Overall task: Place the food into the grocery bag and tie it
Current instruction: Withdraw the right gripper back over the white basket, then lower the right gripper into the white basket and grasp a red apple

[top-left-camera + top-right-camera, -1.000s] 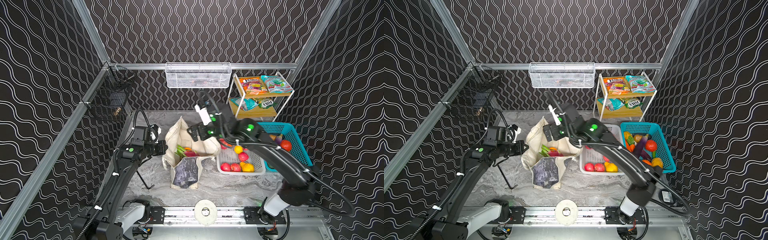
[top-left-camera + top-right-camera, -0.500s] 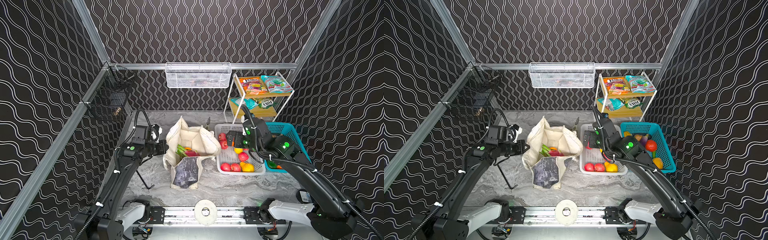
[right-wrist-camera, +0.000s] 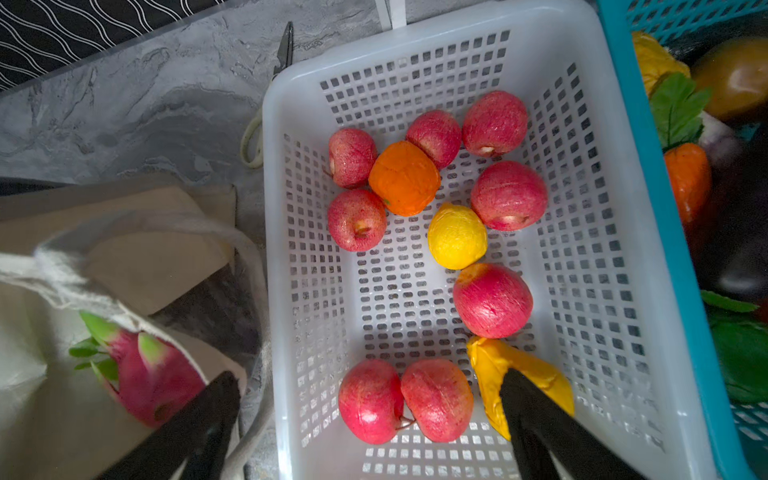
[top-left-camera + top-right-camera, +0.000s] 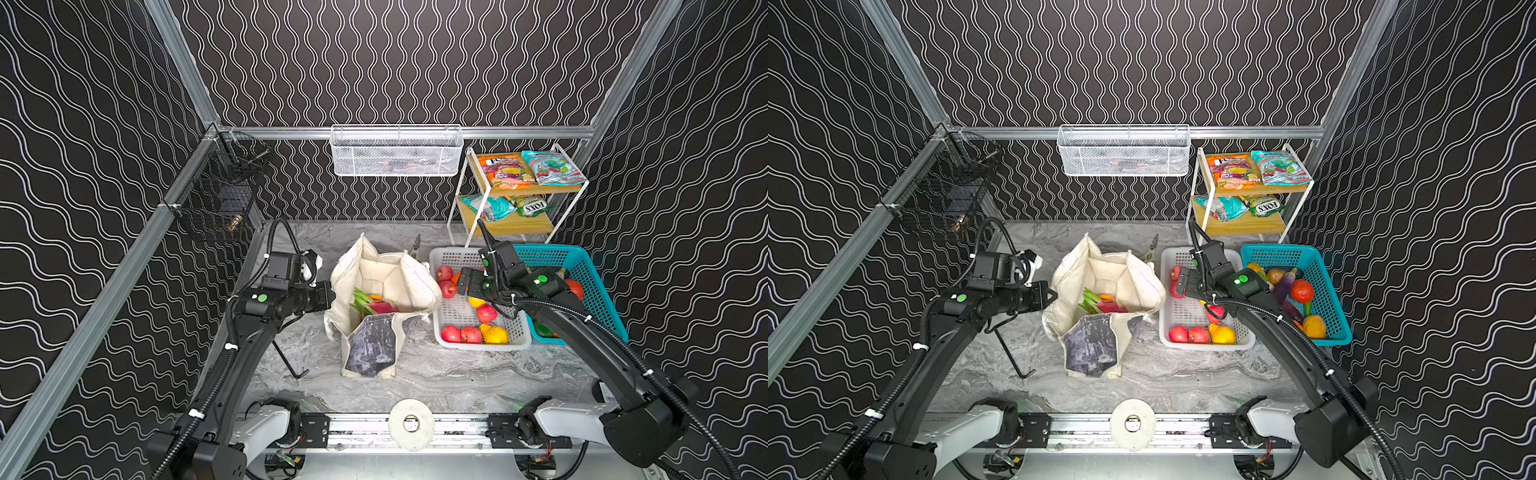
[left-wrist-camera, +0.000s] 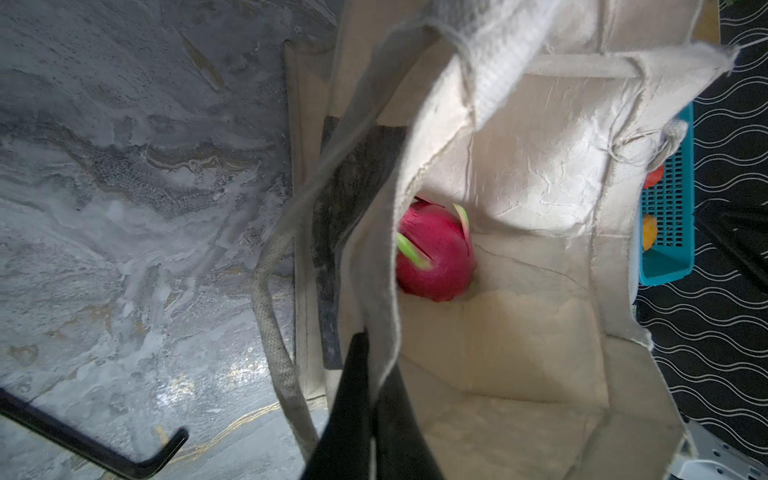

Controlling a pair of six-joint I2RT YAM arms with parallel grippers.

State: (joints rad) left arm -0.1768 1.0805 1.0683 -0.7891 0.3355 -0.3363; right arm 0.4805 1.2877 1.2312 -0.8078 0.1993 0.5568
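Cream canvas grocery bag (image 4: 384, 286) is standing open on the bench (image 4: 457, 374), holding a pink dragon fruit (image 5: 436, 253); the left jaws are clamping its rim. The right jaws are hovering wide apart over apples (image 3: 492, 299) in the white basket (image 3: 665, 291). A green packet (image 4: 532, 205) is showing "FOX'S".

Walls (image 4: 374, 62): black, white wavy lines | floor (image 4: 457, 374): grey marble | rail (image 4: 519, 132): aluminium, mesh basket (image 4: 395, 153) hung below | shelf (image 4: 511, 223): two-tier, placed back right
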